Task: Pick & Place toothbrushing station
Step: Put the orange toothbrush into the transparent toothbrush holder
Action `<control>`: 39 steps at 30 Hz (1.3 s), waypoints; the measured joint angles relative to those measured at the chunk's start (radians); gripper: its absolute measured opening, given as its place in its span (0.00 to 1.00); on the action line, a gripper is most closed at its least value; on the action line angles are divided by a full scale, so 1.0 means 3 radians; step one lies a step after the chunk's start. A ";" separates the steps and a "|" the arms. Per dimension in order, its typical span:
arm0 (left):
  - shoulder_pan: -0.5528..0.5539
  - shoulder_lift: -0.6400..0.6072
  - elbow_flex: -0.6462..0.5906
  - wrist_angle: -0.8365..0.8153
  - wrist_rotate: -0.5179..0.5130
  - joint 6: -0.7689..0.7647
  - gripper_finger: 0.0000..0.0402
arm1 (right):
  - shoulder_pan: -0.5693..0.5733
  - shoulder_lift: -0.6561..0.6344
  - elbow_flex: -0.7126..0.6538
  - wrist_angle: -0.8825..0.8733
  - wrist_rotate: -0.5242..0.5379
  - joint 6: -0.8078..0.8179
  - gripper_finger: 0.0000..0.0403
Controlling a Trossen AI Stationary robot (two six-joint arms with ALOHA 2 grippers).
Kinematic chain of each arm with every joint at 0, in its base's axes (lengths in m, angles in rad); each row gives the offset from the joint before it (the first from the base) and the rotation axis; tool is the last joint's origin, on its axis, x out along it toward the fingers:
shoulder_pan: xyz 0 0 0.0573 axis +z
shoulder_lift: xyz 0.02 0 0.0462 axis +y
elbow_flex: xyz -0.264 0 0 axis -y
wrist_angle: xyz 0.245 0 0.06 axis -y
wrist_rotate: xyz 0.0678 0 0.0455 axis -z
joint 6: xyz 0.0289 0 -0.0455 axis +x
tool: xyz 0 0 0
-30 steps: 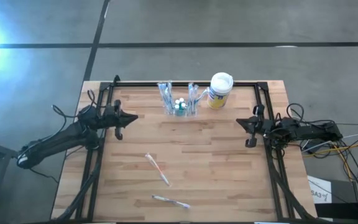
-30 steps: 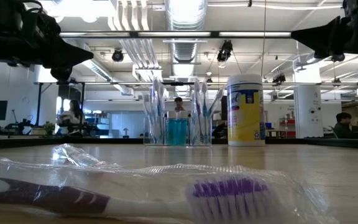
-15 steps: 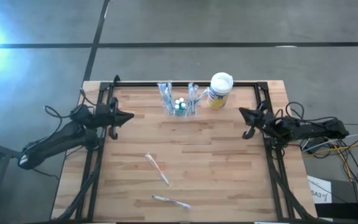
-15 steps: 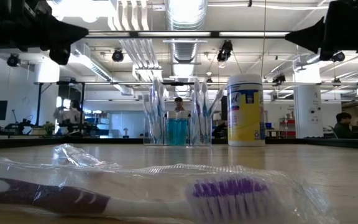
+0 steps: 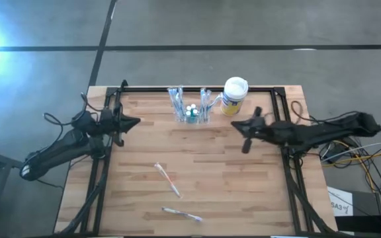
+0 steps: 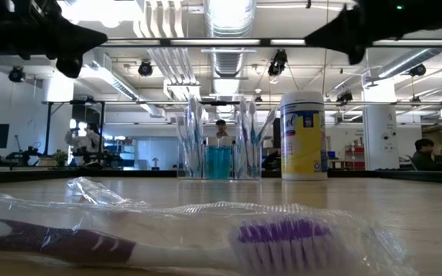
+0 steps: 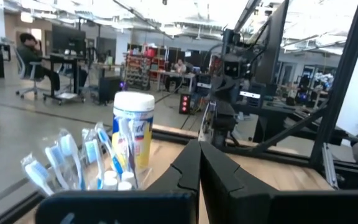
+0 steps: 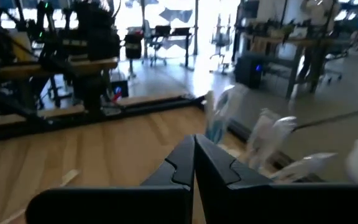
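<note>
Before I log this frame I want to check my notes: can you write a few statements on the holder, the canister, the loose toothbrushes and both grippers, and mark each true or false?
1. The clear toothbrush holder stands at the table's far edge beside the white-lidded canister. True.
2. The right gripper is shut on the canister. False: it is shut on nothing, over bare wood.
3. Two wrapped toothbrushes lie loose on the table. True.
4. The left gripper is wide open. False: it is shut.
5. The holder is empty. False: brushes stand in it.
</note>
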 joint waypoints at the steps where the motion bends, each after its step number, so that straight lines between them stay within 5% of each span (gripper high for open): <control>1: 0.0000 0.0000 0.0000 -0.0030 -0.0001 -0.0005 0.02 | 0.0005 0.0188 0.0100 -0.0018 -0.0043 0.0047 0.02; 10: 0.0000 0.0000 0.0000 -0.0284 -0.0016 -0.0011 0.02 | 0.0178 0.1754 0.1133 -0.0448 -0.0495 0.0512 0.02; 17: 0.0000 0.0000 -0.0001 -0.0314 -0.0018 -0.0116 0.02 | 0.0366 0.2762 0.2001 -0.0677 -0.0514 0.0895 0.04; 30: 0.0000 0.0001 -0.0007 -0.0553 -0.0015 -0.0237 0.02 | 0.0644 0.4295 0.3926 -0.2139 -0.0525 0.1433 0.43; 39: 0.0000 0.0000 -0.0048 -0.0551 -0.0013 -0.0262 0.02 | 0.0639 0.4985 0.4615 -0.2381 -0.0841 0.1737 0.53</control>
